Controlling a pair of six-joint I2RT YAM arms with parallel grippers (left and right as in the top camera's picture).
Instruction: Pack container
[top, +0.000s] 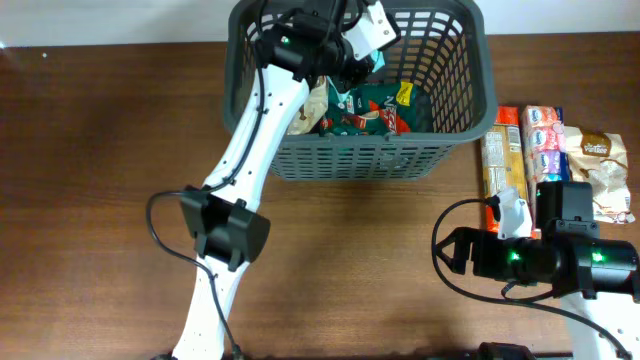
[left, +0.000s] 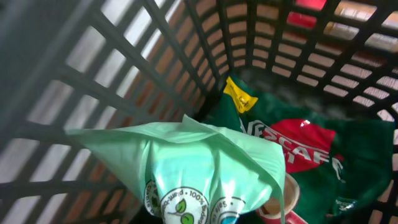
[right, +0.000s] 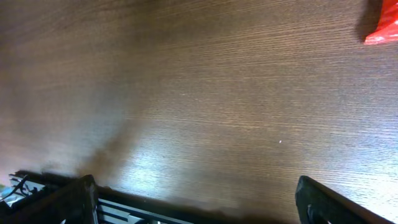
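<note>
Basket: the dark grey basket (top: 380, 160) is set at 12 o'clock on the table (top: 100, 200), with its long axis from 9 to 3 o'clock.
Contents: a dark green coffee pack (top: 375, 110) lies flat on the basket floor, and a beige pack is partly hidden under the arm at its 9 o'clock side.
Left gripper: the left gripper (top: 370, 58) is lowered inside the basket, reached in over the 9 o'clock half of the rim.
Left grasp: a pale green pouch (left: 186, 168) is seen hanging directly under the left wrist camera, above the coffee pack. The fingers are hidden, so the gripper is judged to be clamped on this pouch.
Key relation: the basket floor lies straight below the held pouch, with the slotted wall (left: 124, 81) close by. The left arm is by far the nearer one.
Right gripper: the right gripper (right: 196, 199) is held over bare table at 4 o'clock of the basket, its fingers spread wide with nothing between them.
Waiting packs: a row of snack packs (top: 545, 140) is laid just beside the basket at its 3 o'clock side, near the right arm.
Next step: a release of the pouch into the basket is judged to be due.
</note>
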